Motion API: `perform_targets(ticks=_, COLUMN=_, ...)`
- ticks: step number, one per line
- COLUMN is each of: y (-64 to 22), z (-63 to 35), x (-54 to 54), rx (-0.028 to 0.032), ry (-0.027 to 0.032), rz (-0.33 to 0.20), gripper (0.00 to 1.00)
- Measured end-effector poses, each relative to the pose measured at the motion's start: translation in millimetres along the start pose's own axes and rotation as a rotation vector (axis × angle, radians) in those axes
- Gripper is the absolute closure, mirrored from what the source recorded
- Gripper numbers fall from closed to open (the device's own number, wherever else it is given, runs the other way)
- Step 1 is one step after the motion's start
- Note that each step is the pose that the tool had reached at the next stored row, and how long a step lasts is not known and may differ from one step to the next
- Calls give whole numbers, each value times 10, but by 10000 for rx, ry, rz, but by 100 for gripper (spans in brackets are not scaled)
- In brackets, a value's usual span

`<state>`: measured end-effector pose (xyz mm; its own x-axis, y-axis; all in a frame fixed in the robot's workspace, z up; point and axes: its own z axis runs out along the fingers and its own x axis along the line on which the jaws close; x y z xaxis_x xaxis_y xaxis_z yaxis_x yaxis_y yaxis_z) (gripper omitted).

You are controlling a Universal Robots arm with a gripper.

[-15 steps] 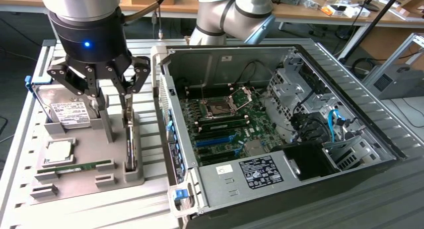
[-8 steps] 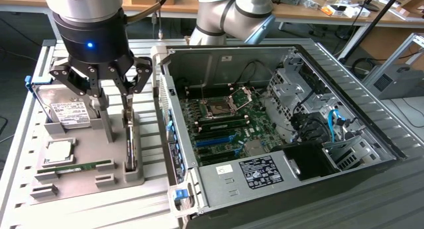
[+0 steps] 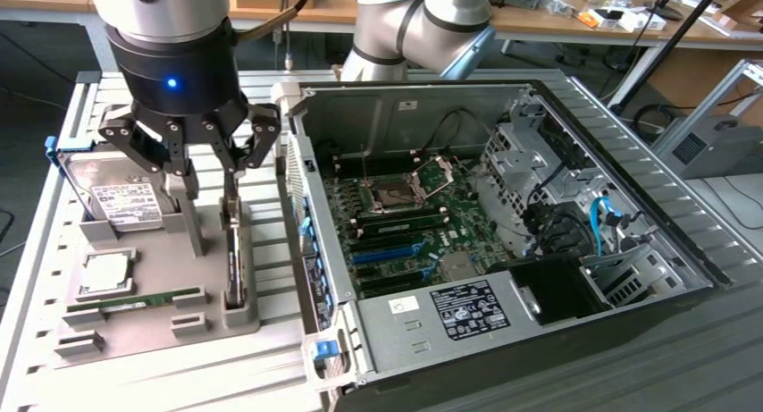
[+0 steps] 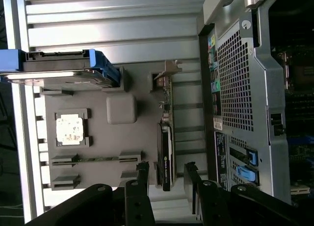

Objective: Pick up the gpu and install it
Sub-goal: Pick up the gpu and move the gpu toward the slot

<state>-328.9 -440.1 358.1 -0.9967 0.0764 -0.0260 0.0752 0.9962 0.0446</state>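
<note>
Exterior view: end effector [image 3: 203, 172] low over the gray holder [image 3: 155, 278] on the desk [image 3: 36, 287], beside the open computer [image 3: 477, 206].
End effector: fingers apart, gripping nothing.
Gpu [image 4: 166, 155]: on edge in the holder, lined up between the fingers.
Progress: early; gpu not lifted, not installed.

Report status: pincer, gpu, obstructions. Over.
Pincer open, straddling thin black gpu card. Card on edge in grey tray, not gripped. Silver hard drive stands apart, not obstructing.
</note>
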Motion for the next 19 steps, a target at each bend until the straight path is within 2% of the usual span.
perform_targets(ticks=19, y=-5, z=94, x=0, rx=2, ry=2, rz=-1, gripper=58)
